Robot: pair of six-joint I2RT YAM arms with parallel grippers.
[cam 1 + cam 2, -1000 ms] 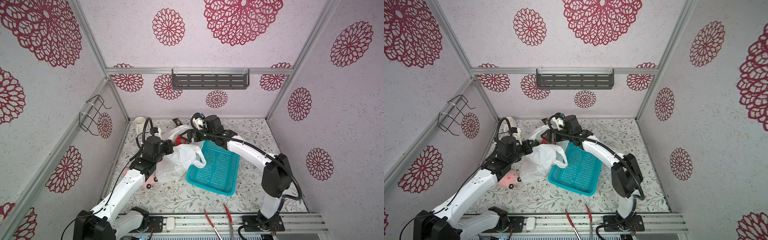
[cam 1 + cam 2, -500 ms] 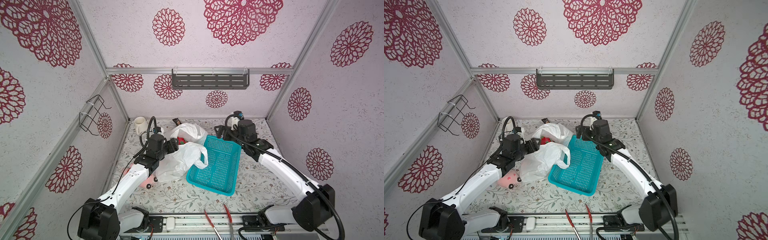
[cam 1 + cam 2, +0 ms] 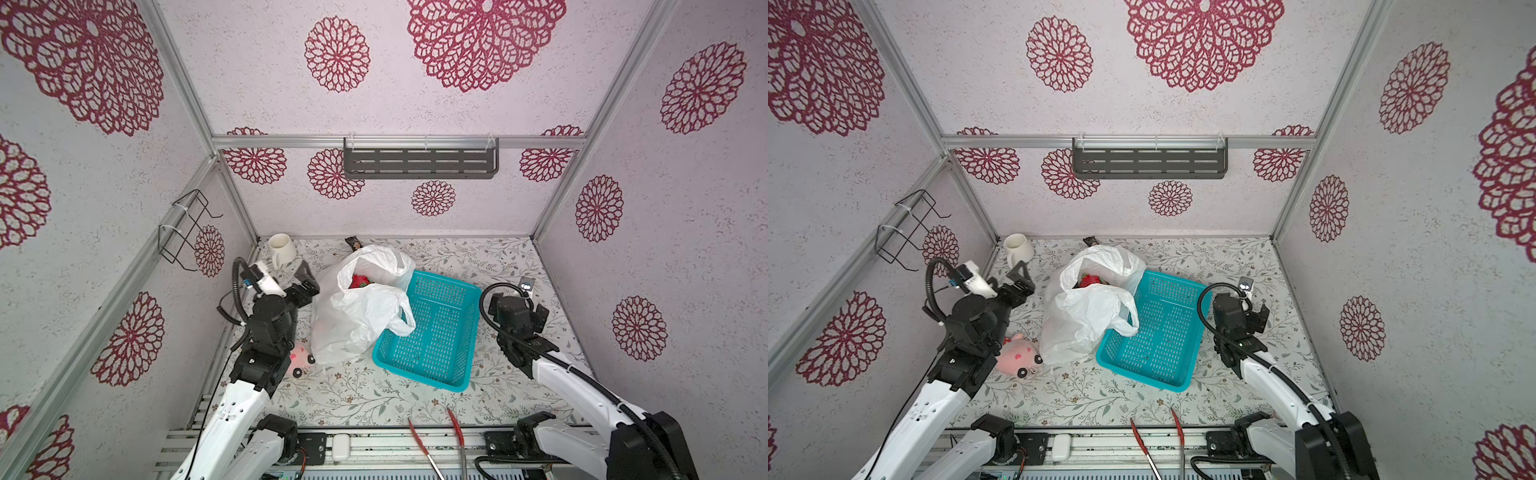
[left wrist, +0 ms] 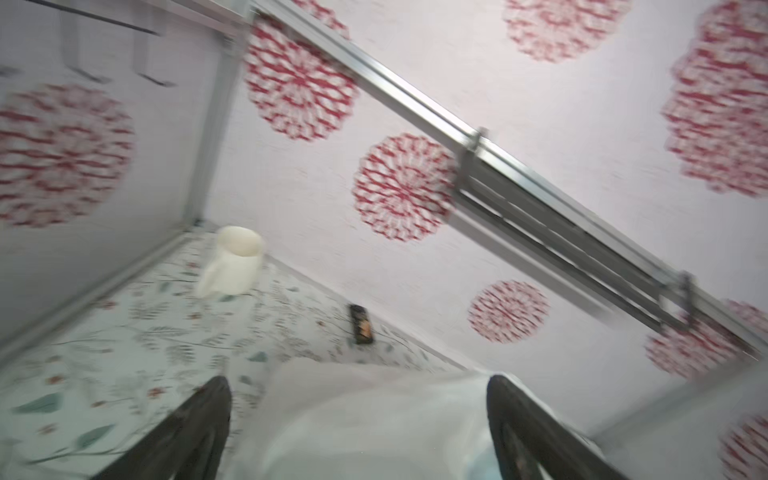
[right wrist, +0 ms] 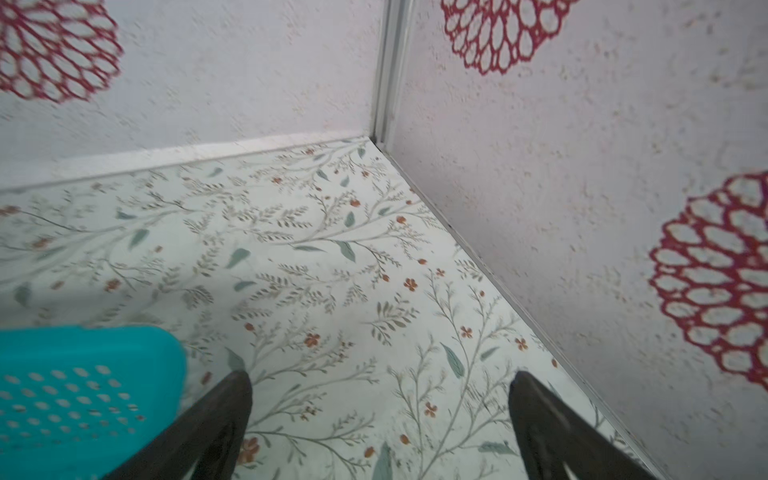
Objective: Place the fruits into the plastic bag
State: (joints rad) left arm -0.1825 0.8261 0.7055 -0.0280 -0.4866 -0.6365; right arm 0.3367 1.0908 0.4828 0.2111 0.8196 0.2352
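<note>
Both arms have backed off, left fingers (image 4: 195,428) and right fingers (image 5: 216,419) now spread and empty, so I worry the thin crinkly white plastic bag (image 3: 353,316), red-pink toy dragon fruit (image 3: 359,281) showing in its far mouth, slumps unsupported against the teal perforated basket (image 3: 440,277) on its right and spills.

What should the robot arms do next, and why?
Probably draw the left gripper back from the plastic bag: a red fruit sits inside, the teal basket looks empty, and both it and the right gripper are open, holding nothing.
</note>
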